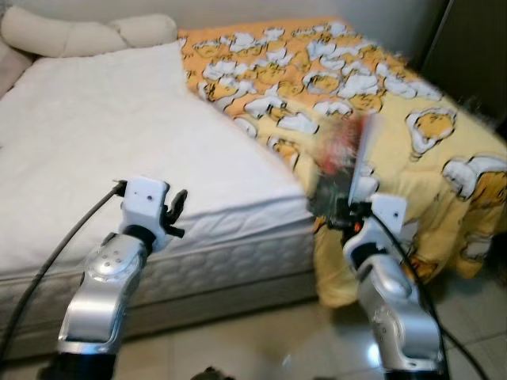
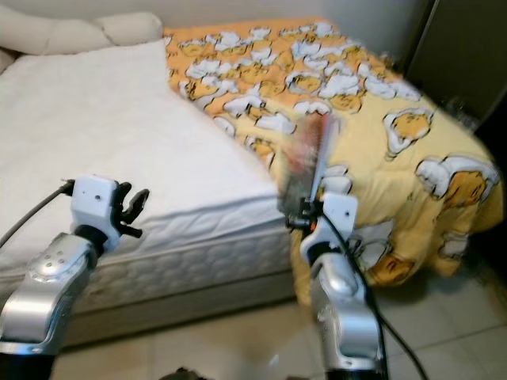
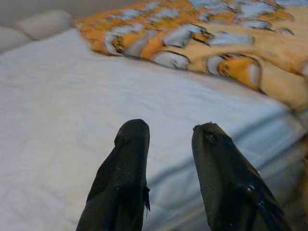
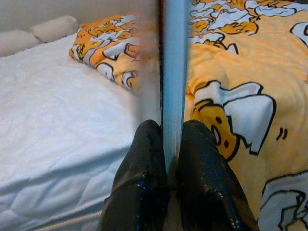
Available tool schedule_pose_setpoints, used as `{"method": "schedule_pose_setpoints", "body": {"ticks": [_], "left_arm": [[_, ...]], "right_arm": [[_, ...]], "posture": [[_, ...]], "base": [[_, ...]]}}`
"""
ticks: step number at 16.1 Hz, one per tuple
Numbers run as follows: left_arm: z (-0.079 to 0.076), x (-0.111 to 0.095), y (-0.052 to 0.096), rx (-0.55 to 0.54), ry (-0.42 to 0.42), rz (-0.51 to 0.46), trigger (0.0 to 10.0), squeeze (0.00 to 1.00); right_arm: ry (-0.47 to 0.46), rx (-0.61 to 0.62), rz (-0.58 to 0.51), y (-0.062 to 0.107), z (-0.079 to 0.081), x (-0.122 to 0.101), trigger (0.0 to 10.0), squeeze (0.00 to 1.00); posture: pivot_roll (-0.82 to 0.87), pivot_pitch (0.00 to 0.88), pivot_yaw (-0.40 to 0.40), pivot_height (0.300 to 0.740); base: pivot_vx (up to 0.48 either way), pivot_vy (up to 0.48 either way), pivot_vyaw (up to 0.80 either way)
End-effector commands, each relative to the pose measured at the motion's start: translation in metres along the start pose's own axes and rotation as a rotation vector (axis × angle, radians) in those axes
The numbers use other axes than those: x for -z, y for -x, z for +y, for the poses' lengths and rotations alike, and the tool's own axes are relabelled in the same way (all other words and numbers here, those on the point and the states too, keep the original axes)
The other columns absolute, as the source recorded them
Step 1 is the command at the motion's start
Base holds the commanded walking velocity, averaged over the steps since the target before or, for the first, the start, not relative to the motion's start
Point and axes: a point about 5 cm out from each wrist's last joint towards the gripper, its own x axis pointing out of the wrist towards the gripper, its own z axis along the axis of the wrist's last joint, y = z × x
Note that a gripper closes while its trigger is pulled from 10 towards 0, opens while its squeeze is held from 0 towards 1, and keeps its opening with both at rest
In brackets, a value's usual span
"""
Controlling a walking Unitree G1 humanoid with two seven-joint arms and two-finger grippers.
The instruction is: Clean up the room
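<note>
A thin flat item (image 4: 173,72), blurred, with a pale blue edge and a reddish face, is held upright over the edge of the bed (image 1: 95,142), where the bare white mattress meets the yellow cartoon-print blanket (image 1: 372,87). It is pinched at its lower end by the right gripper (image 4: 172,144), whose jaws are closed tight against both its sides. What the item is cannot be told. The left gripper (image 3: 168,144) is held out over the near edge of the mattress, its jaws parted with nothing between them. Pale pillows (image 1: 79,33) are seen at the head of the bed, and tiled floor (image 1: 261,348) below.
</note>
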Motion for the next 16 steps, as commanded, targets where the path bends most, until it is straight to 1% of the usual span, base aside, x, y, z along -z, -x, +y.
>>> {"method": "schedule_pose_setpoints", "body": {"ticks": [1, 16], "left_arm": [[0.0050, -0.0006, 0.0031, -0.018, -0.014, 0.004, 10.0, 0.02], [0.0074, 0.0005, 0.0042, -0.032, -0.011, 0.012, 10.0, 0.02]], "right_arm": [[-0.014, -0.014, -0.041, -0.0013, 0.0033, -0.0091, 10.0, 0.00], [-0.013, -0.041, -0.023, -0.0035, 0.0061, -0.0072, 10.0, 0.00]], "posture": [[0.00, 0.000, 0.042, 0.740], [0.00, 0.000, 0.044, 0.740]], "base": [[0.000, 0.386, 0.00], [0.000, 0.386, 0.00]]}}
